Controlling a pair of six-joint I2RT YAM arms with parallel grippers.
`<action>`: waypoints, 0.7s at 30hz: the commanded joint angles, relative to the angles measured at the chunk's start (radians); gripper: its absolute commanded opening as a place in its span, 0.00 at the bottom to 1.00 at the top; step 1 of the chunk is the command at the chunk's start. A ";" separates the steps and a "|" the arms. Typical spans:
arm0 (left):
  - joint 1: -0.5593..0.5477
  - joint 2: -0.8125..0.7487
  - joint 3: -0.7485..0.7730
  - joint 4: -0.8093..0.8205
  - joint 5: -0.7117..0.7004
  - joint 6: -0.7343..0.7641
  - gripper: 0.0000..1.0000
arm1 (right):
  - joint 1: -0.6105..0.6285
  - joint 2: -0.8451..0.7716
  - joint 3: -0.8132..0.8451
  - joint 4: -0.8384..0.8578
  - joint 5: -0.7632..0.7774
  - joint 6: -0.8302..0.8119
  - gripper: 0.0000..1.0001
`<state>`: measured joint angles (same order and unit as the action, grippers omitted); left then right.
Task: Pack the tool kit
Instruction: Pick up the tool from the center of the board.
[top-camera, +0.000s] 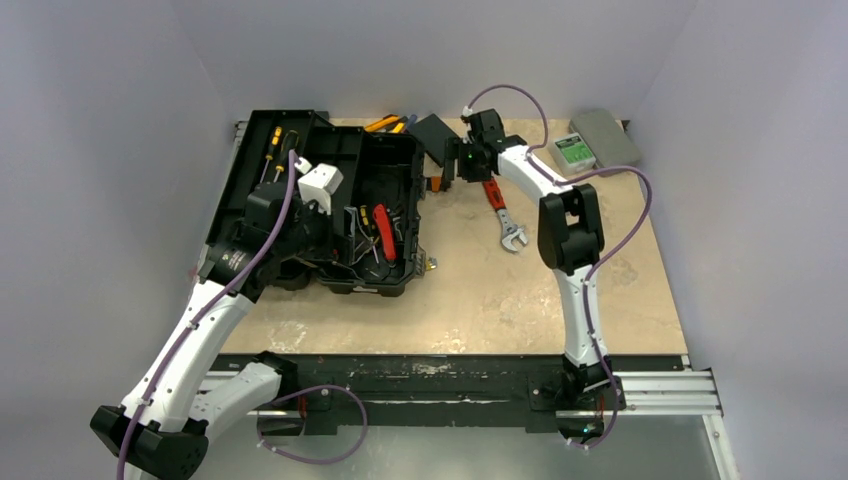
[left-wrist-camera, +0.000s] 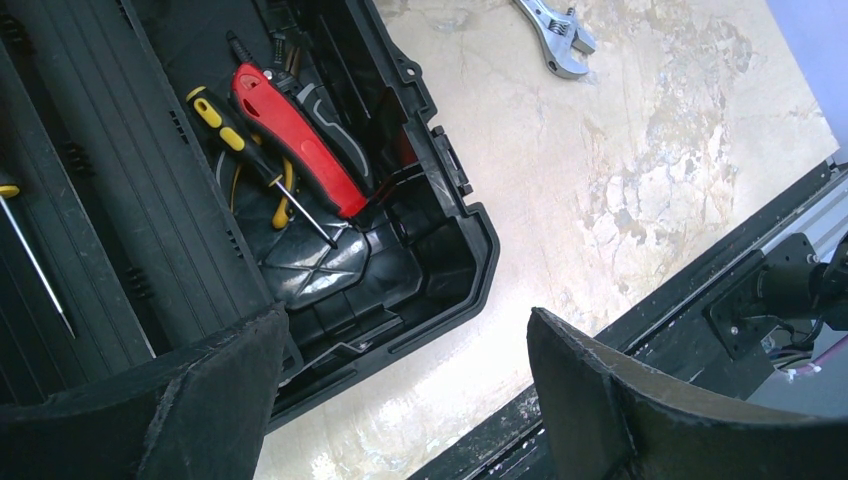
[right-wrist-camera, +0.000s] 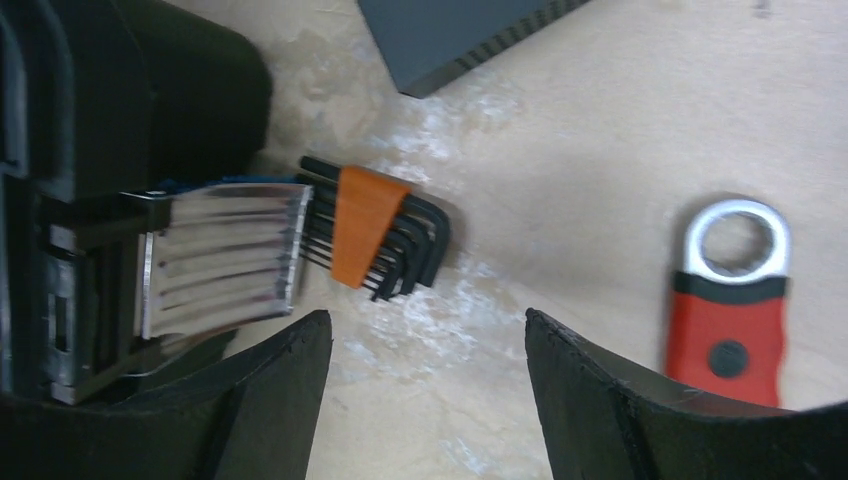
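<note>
The toolbox (top-camera: 418, 190) lies open on the left part of the table (top-camera: 600, 290), with its lid (top-camera: 258, 170) folded back to the left. The lid holds two screwdrivers (top-camera: 276, 140), side by side.

The left gripper (left-wrist-camera: 405, 325) hovers above the middle of the toolbox. Its fingers are spread wide and nothing is between them. Inside the toolbox below it lie one red-handled tool (left-wrist-camera: 300, 135) and one yellow-and-black screwdriver (left-wrist-camera: 262, 165), touching each other. The items beneath them are too dark to count.

Yellow-handled tools (top-camera: 385, 123) lie on the table behind the toolbox; their number cannot be told. One flat black box (top-camera: 432, 135) sits just to their right.

One hex key set (right-wrist-camera: 370, 235) in an orange holder lies just beside the right wall of the toolbox, next to a shiny metal fitting (right-wrist-camera: 220, 260) on that wall. The right gripper (right-wrist-camera: 425, 330) hangs over the table between the hex key set and the wrench (top-camera: 505, 215). Its fingers are apart and hold nothing. The flat black box borders this spot on the far side.

The one wrench has a red handle and a silver jaw. It lies flat on the table, apart from the hex key set.

At the far right corner stand one grey case (top-camera: 610, 135) and one green-labelled device (top-camera: 573, 150), touching.
</note>
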<state>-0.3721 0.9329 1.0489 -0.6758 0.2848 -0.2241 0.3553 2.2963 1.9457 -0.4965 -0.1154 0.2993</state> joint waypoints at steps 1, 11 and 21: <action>0.006 -0.010 0.017 0.014 -0.002 0.005 0.86 | -0.006 0.029 0.087 0.021 -0.159 0.085 0.68; 0.006 -0.013 0.016 0.011 -0.005 0.006 0.86 | -0.064 0.124 0.007 0.167 -0.373 0.312 0.58; 0.006 -0.015 0.017 0.009 -0.008 0.008 0.86 | -0.118 0.155 -0.109 0.393 -0.537 0.516 0.54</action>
<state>-0.3721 0.9329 1.0489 -0.6762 0.2817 -0.2237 0.2401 2.4168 1.8462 -0.1642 -0.5987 0.7288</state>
